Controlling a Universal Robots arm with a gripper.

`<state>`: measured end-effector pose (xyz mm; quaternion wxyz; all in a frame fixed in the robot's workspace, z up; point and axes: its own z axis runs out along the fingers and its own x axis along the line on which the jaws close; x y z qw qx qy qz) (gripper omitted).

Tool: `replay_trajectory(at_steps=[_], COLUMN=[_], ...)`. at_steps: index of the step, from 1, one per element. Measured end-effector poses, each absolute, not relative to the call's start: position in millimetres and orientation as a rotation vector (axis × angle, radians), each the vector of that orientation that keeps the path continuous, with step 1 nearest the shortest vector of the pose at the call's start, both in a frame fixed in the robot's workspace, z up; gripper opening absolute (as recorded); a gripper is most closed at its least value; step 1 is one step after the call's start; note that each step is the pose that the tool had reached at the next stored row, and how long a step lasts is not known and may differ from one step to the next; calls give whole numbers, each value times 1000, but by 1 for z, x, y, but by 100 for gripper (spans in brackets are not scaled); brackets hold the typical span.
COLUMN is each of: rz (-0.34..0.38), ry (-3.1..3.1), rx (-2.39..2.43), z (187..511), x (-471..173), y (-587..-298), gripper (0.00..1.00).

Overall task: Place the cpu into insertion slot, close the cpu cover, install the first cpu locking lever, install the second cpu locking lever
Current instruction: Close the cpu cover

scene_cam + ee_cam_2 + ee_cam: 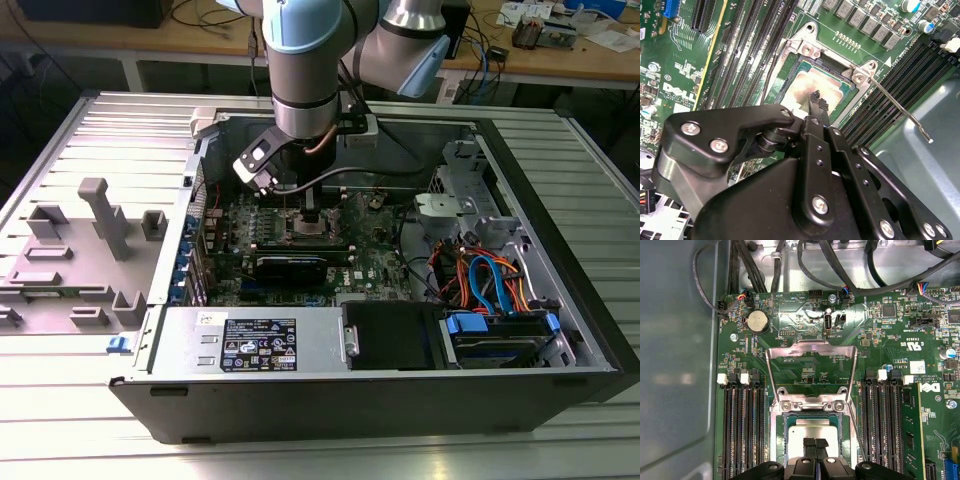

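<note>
cpu (pixel 812 428) is seated flat in the insertion slot (pixel 782 437), silver top up and square to the rim.

gripper (pixel 815 442) hangs right over it, above the half of the slot away from the hinge. Its fingertips are pressed together with nothing visible between them. Can't tell if the tips touch the cpu top or sit just above it.

cpu cover (pixel 812 349) isn't down. It's swung up off the slot on the hinge edge; how far back it leans, I can't tell.

Key relation: from the gripper, the cover lies straight across the cpu, beyond the slot's hinge edge. The hinge axis runs crosswise to that line. There's one arm, so no choice of side.

View differences:
- First wrist view shows the cover frame and its cut-out face-on, plus both fingertips.
- Second wrist view shows one finger side-on and a locking lever (pixel 900 105) angled out from a slot corner, unlatched.
- Exterior view shows the arm coming down into the open case (pixel 350 420), above the slot.
</note>
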<state>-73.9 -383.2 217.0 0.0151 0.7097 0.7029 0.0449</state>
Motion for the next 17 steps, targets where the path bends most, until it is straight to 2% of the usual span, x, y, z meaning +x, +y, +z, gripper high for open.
replay_trajectory(at_steps=[11, 17], rz=[136, 135], ry=[2185, 2185], rx=[2206, 2206], z=[265, 270], x=[-74, -74], y=[-383, -383], gripper=[11, 11])
